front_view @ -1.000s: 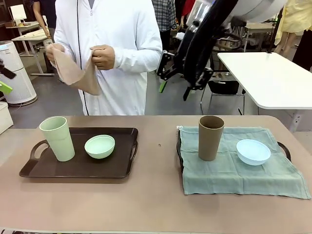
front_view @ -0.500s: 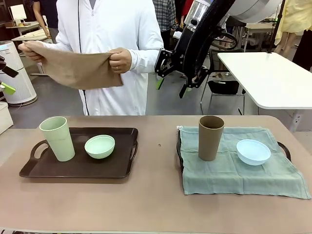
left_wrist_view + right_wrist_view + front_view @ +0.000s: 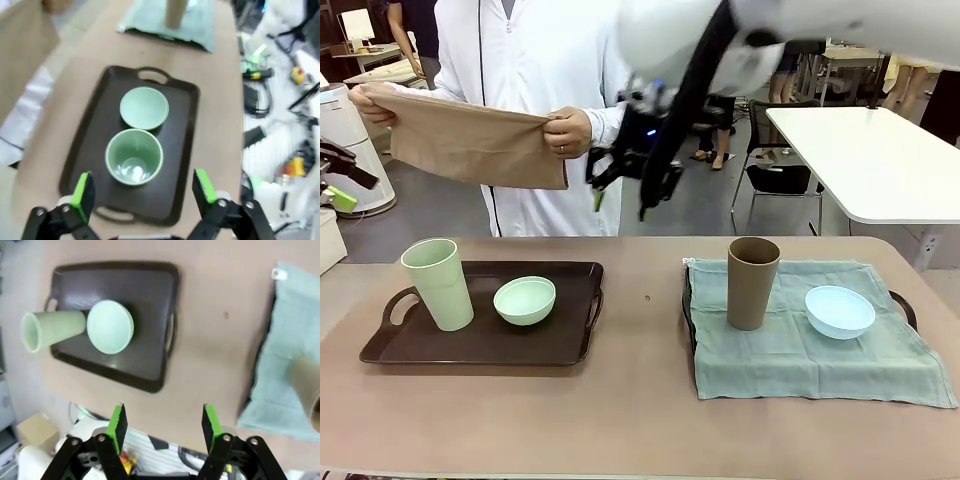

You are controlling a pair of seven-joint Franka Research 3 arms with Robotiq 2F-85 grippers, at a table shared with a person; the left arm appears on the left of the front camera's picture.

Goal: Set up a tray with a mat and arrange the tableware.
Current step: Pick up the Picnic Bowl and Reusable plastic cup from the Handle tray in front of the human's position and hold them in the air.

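A dark brown tray (image 3: 440,345) at the left holds a pale green cup (image 3: 438,283) and a mint bowl (image 3: 525,300). At the right, a green mat (image 3: 800,350) covers a second tray, with a brown cup (image 3: 752,282) and a light blue bowl (image 3: 839,311) on it. The person spreads a tan mat (image 3: 470,140) in both hands above the far edge. My right gripper (image 3: 620,198) hangs open high over the table's middle, looking down on the tray (image 3: 150,300), cup (image 3: 52,330) and bowl (image 3: 110,326). My left gripper (image 3: 144,187) is open high to the left of the cup (image 3: 134,156) and bowl (image 3: 144,107).
A white table (image 3: 870,160) stands behind at the right, and a grey cylinder (image 3: 350,150) at the far left. Bare tabletop (image 3: 640,330) separates the two trays. Cables and tools (image 3: 265,100) lie beyond my side of the table.
My right arm has swung left from the back right toward the table's middle. The person has unfolded the tan mat and holds it stretched wide. The tableware has not moved.
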